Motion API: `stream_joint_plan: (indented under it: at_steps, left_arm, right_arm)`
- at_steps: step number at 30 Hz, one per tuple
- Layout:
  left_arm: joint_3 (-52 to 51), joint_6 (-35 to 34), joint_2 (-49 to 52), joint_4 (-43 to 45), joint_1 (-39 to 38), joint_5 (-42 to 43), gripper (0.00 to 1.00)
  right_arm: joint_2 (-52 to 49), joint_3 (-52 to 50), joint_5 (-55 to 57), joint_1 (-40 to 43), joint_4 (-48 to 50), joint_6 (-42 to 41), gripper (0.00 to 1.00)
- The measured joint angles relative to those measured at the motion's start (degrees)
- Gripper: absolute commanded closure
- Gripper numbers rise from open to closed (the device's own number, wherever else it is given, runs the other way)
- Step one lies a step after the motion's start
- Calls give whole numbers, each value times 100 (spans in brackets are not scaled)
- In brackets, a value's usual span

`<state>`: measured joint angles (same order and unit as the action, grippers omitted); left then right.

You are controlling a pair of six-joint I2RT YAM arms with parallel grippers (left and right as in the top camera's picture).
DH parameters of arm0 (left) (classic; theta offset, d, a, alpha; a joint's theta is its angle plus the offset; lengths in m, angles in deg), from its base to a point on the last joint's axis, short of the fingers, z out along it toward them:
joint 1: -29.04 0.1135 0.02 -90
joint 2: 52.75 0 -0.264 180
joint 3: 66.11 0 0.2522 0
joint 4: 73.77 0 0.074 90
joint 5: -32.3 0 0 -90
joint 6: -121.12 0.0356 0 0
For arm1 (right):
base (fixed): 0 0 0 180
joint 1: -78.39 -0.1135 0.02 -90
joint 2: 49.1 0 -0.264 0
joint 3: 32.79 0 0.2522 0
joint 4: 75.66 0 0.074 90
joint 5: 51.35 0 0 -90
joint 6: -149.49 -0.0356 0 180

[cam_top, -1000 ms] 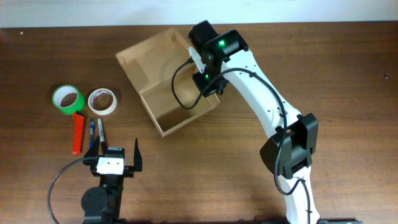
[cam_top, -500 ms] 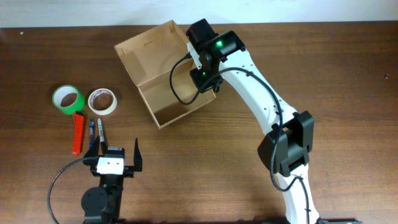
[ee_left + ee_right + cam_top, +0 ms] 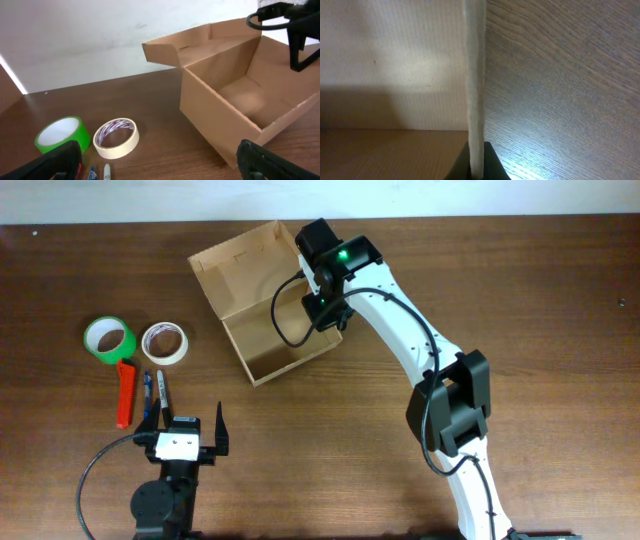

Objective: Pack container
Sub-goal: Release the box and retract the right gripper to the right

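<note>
The container (image 3: pixel 272 332) is an open tan cardboard box at the back middle of the table, its lid flap (image 3: pixel 243 262) folded back to the far left. My right gripper (image 3: pixel 325 308) is shut on the top edge of its right wall; the right wrist view shows the wall edge (image 3: pixel 474 75) pinched between the dark fingers (image 3: pixel 492 162). The box inside looks empty. My left gripper (image 3: pixel 185 425) is open and empty near the front left; the box (image 3: pixel 235 95) lies ahead of it to the right.
A green tape roll (image 3: pixel 108 338) and a white tape roll (image 3: pixel 165 342) lie at the left, also in the left wrist view (image 3: pixel 59 134) (image 3: pixel 116 137). A red cutter (image 3: pixel 124 392) and two pens (image 3: pixel 156 388) lie just in front of them.
My right gripper has moved a little left and down, holding the wall. The container has shifted and turned slightly with it. The left arm has not moved.
</note>
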<state>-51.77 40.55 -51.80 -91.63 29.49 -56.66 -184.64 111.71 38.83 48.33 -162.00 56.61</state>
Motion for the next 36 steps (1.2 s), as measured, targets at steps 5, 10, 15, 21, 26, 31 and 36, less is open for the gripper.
stream_joint_plan:
  at_steps: [5, 10, 15, 21, 26, 31, 36]
  left_arm:
    - [0, 0, 0, 0, 0, 0, 0]
    - [0, 0, 0, 0, 0, 0, 1]
    - [0, 0, 0, 0, 0, 0, 0]
    - [0, 0, 0, 0, 0, 0, 0]
    - [0, 0, 0, 0, 0, 0, 1]
    - [0, 0, 0, 0, 0, 0, 0]
    - [2, 0, 0, 0, 0, 0, 0]
  right_arm:
    - [-52, 0, 0, 0, -7, -9, 96]
    - [-59, 0, 0, 13, 35, -11, 96]
    - [-85, 0, 0, 48, -2, -11, 96]
    - [-195, 0, 0, 68, -11, -22, 77]
    - [-205, 0, 42, 68, -11, -7, 55]
    - [-205, 9, 247, 68, -85, -11, 50]
    - [-205, 417, 363, 68, -433, 26, 44]
